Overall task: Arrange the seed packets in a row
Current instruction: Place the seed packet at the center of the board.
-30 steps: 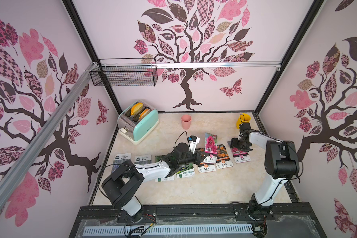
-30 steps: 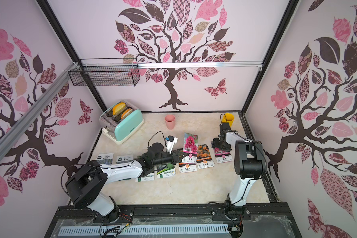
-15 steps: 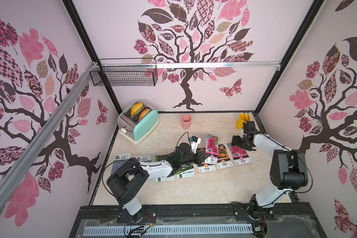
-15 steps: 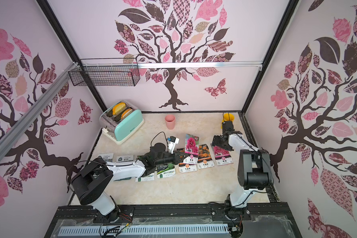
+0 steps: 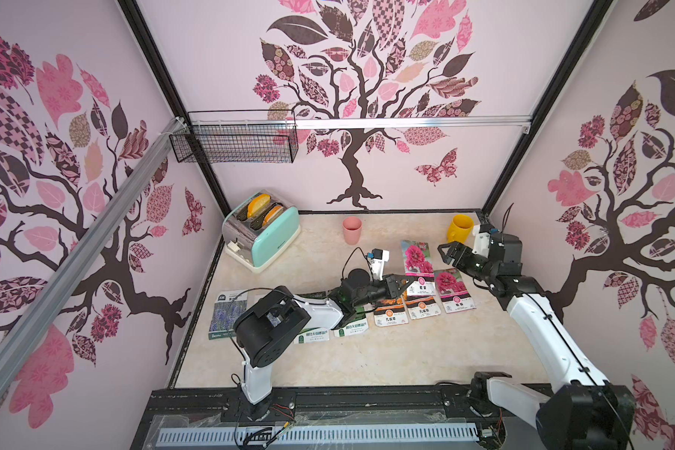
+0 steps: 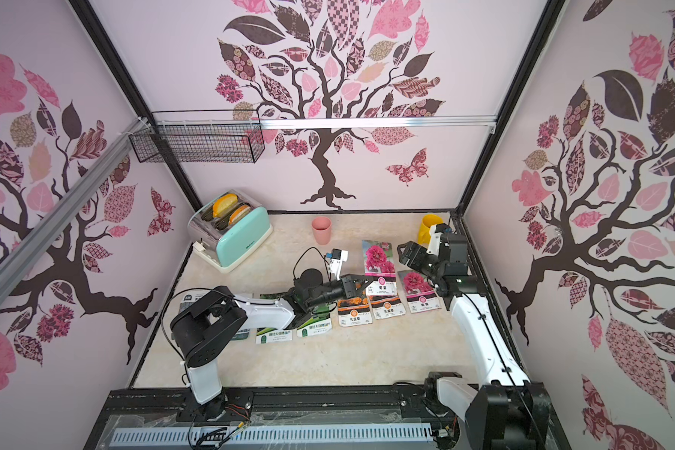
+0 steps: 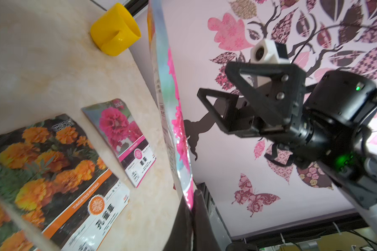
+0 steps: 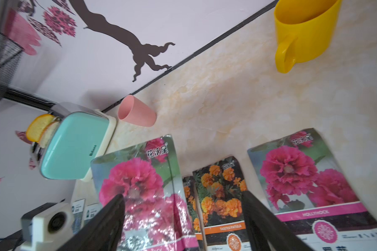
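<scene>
Several seed packets lie in a row on the table: lavender (image 5: 228, 315), green gourds (image 5: 312, 335), marigolds (image 5: 391, 311) and a magenta one (image 5: 454, 290) at the right end. My left gripper (image 5: 402, 286) is shut on the lower edge of another magenta packet (image 5: 417, 257), which stands tilted up above the marigolds. The left wrist view shows this packet (image 7: 172, 108) edge-on, pinched between the jaws. My right gripper (image 5: 449, 253) hovers open just right of it, holding nothing. In the right wrist view its fingers (image 8: 118, 202) frame the held packet (image 8: 139, 184) and a marigold packet (image 8: 220, 191).
A mint toaster (image 5: 264, 233) stands at the back left. A pink cup (image 5: 352, 230) is at the back middle, and a yellow mug (image 5: 460, 228) sits in the back right corner, close behind my right gripper. A wire basket (image 5: 234, 142) hangs on the wall.
My right gripper has lifted off the magenta packet at the row's right end, leaving it flat, and opened wider. The left gripper has carried its packet a little to the right.
</scene>
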{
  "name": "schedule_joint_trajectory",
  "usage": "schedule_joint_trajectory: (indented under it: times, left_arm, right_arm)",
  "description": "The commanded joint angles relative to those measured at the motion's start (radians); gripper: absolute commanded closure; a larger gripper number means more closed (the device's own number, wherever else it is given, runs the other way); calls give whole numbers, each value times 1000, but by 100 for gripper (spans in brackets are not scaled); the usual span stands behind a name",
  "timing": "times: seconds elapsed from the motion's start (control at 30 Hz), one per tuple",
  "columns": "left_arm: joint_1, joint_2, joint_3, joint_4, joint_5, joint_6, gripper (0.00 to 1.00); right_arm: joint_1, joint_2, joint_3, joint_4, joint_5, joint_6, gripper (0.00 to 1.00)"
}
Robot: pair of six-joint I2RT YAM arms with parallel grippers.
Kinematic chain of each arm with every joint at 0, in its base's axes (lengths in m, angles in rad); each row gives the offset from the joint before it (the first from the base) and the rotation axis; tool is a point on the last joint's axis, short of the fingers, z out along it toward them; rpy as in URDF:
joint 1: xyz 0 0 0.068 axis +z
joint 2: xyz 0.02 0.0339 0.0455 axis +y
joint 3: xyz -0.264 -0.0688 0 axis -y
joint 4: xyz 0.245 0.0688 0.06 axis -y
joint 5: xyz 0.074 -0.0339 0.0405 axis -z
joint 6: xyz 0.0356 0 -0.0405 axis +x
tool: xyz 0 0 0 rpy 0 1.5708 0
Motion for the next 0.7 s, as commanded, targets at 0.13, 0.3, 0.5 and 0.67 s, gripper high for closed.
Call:
schedule_joint_trajectory:
  times: [0.13,0.3,0.5,0.67]
  left_arm:
    - [24,71,122,252,-50,-112,100]
    - [47,143,217,281,-56,-145,100]
    - [78,222,290,307,-59,-193,100]
    - [86,240,326,316,-51,-209,100]
  right_arm:
    - [-5,-162,-43,49,-153,139,17]
    - [-5,-229,-53,29,-174,156,18]
    - [-5,-267,-98,63,-236,221,20]
    - [-5,-263,-151,116,-279,268,22]
